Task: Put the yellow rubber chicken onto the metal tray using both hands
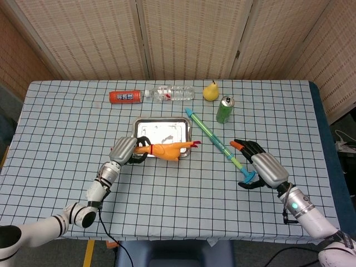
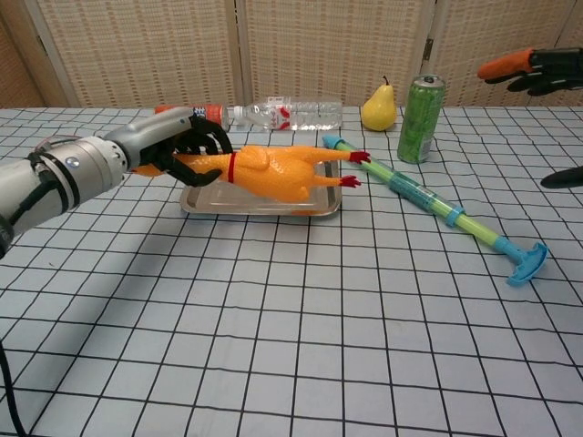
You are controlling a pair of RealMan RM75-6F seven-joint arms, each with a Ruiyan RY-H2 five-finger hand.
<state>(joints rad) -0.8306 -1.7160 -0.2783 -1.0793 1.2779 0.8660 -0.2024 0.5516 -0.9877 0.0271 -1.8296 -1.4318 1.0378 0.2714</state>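
Observation:
The yellow rubber chicken [image 1: 167, 149] [image 2: 273, 171] is held by its neck end in my left hand [image 1: 127, 150] [image 2: 178, 146]. Its body hangs just above the front edge of the metal tray [image 1: 161, 127] [image 2: 260, 206], red feet pointing right. My right hand [image 1: 260, 166] [image 2: 537, 68] is far off to the right, fingers spread and holding nothing. In the chest view only its fingertips show at the right edge.
A blue-green water squirter [image 1: 219, 146] [image 2: 437, 205] lies diagonally right of the tray. A green can [image 1: 225, 109] [image 2: 420, 118], a yellow pear [image 1: 210, 91] [image 2: 381, 106], a clear bottle [image 1: 169, 93] and an orange bottle [image 1: 125, 97] are along the back.

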